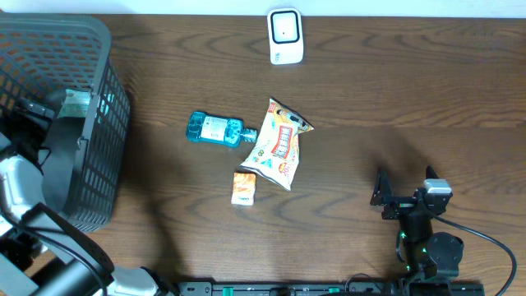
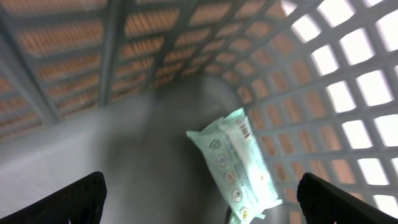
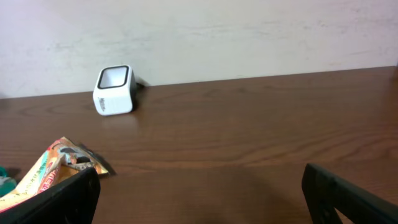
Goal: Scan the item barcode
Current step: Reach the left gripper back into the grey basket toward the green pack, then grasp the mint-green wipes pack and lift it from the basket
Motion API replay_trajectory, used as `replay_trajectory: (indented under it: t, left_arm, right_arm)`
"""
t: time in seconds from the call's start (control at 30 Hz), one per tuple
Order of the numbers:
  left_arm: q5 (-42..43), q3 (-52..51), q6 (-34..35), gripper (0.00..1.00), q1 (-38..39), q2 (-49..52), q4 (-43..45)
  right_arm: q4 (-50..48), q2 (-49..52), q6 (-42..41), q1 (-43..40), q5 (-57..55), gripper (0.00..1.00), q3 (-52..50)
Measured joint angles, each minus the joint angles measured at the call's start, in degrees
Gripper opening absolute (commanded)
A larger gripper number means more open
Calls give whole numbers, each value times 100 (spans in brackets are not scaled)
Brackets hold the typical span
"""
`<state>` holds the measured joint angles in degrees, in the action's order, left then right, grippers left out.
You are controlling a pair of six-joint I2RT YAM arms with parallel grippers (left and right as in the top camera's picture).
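The left gripper (image 2: 200, 202) hangs inside the grey mesh basket (image 1: 100, 57) at the upper left of the overhead frame, jaws spread wide with nothing between them. Just past its fingertips, low and right of centre in the left wrist view, a pale green packet (image 2: 239, 165) lies tilted where the basket's curved wall meets the floor. A barcode shows near the packet's upper end. As far as can be seen, this one packet is all the basket holds, and whether a finger touches it cannot be told. The right gripper (image 3: 202, 202) is likewise wide open and empty, well above the bare table (image 1: 427, 107) at the lower right of the overhead frame. Up and to the left of it, in the middle of that frame, three items lie on the wood. Lowest is a small orange box (image 1: 244, 188). Just above it is a printed snack bag (image 1: 279, 144), and a blue bottle (image 1: 215, 129) lies on its side with its neck end at the bag's left edge. Farthest, at the top centre, stands the white scanner (image 1: 285, 35), well apart from all the items
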<state>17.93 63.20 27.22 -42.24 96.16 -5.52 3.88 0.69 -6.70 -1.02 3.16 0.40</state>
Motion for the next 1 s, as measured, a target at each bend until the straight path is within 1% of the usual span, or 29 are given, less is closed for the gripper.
replay_trajectory:
  t: [0.33,0.53,0.67,1.0]
  left_arm:
    - [22,0,7,98,516,293,-2]
    - [22,0,358,98,588,660,46]
    - [26,0,546,98,612,1091,262]
    - [20,146,601,98,994,1408,866]
  right_arm:
    - [0,0,0,0,0,99,0]
    - [0,0,0,0,0,99,0]
    - [-2,0,0,0,-2,99,-2]
    - [-2,0,0,0,0,99,-2]
